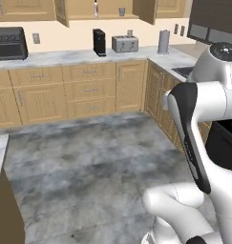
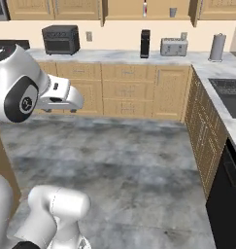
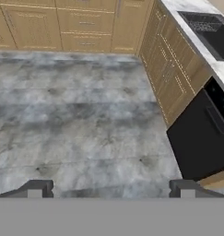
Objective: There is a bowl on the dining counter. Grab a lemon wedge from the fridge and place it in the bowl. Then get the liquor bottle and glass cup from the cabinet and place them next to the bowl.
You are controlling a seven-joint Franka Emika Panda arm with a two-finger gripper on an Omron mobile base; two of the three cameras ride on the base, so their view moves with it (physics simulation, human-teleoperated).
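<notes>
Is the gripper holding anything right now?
No: in the hand view the gripper has its two fingertips far apart, with nothing but bare floor between them.

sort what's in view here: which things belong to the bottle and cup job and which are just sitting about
For the job:
liquor bottle
glass cup
cabinet, standing open

Just about:
toaster
toaster oven
paper towel roll
sink
</notes>
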